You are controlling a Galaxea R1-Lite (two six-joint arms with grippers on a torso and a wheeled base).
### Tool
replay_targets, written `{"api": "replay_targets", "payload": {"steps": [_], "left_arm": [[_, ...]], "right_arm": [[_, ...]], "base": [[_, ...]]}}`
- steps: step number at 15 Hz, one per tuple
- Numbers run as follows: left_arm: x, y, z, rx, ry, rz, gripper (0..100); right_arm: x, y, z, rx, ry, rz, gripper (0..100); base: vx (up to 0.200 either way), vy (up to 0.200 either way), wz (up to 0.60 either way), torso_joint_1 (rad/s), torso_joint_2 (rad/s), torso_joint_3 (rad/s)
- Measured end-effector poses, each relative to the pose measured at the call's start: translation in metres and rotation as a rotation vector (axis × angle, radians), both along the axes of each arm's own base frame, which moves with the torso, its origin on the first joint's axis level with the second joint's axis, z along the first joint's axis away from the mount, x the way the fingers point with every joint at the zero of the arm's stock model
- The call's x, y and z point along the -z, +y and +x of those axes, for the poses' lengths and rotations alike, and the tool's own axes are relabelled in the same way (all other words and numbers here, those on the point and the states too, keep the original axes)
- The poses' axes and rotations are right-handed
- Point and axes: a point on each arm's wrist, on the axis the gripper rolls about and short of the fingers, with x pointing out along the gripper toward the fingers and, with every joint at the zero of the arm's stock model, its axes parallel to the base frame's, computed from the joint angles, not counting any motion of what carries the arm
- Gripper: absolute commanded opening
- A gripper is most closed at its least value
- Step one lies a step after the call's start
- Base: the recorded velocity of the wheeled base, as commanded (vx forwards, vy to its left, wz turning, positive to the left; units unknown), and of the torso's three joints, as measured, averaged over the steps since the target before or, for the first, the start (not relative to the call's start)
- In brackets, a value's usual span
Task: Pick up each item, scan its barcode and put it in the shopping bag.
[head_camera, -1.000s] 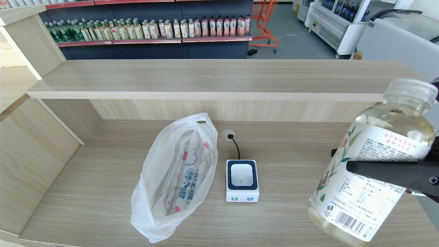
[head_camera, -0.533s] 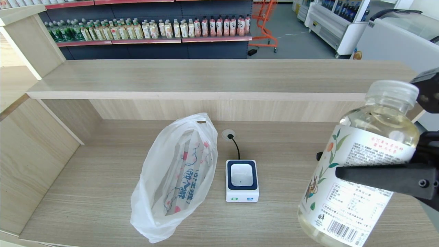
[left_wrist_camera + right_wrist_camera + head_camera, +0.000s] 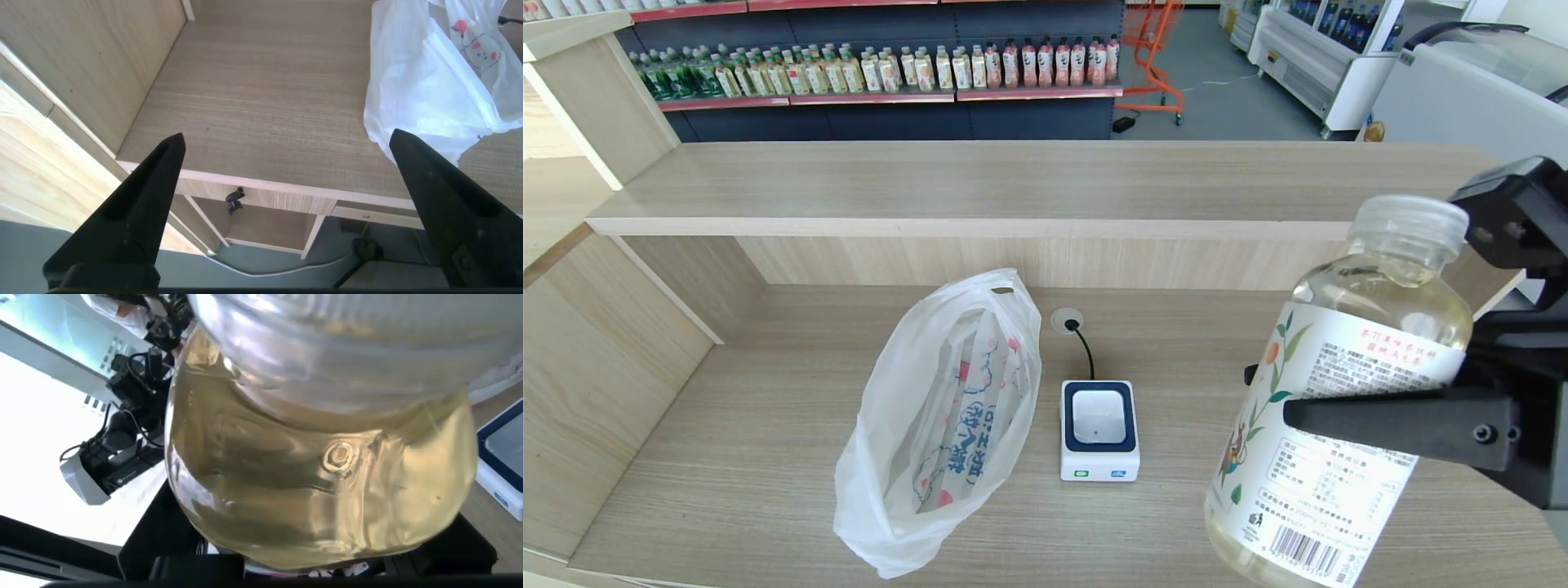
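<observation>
**Near.** The right gripper [image 3: 1270, 394] held the bottle [image 3: 1339, 392] in the air at about 4 o'clock from the scanner [image 3: 1099, 429]. Its jaws were clamped across the middle of the label. The bottle leaned, cap toward 1 o'clock and base toward 7 o'clock. The barcode [image 3: 1305, 549] sat at the low end of the label, facing up toward the head camera.

The left gripper [image 3: 282, 204] hung off the near edge of the worktop [image 3: 768, 457], jaws wide and empty.

**Risks (judgement).**
- The barcode faced away from the scanner window. Without a roll of the wrist, the read would probably fail.
- The bottle was full and gripped on slick label film. A quick roll or swing could let it twist or slide between the jaws.
- A low pass could knock the scanner or snag its cable [image 3: 1085, 347].

**Middle.** The shopping bag [image 3: 947, 416] lay slack at 9 o'clock, just beside the scanner, and looked empty. Its mouth was limp and nothing held it open. A one-armed drop could catch the rim or push the bag along the worktop.

**Far.** The drinks shelf [image 3: 890, 69] stood at 12 o'clock, well apart.

**Change.** Over the last second the bottle and jaws travelled toward 9 o'clock, closing on the scanner, and more of the gripper body came into the head view. The lean stayed about the same. The bag, scanner and cable had not moved.
</observation>
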Motion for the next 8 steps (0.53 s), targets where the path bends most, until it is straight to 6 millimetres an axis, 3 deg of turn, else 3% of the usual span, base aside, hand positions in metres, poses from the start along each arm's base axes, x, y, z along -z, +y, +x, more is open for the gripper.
{"api": "replay_targets", "payload": {"steps": [8], "left_arm": [[0.0,0.0,0.0,0.001,0.0,0.0,100]], "right_arm": [[0.0024,0.0047,0.007,-0.004,0.006,-0.005,0]], "base": [[0.0,0.0,0.0,0.0,0.0,0.0]]}}
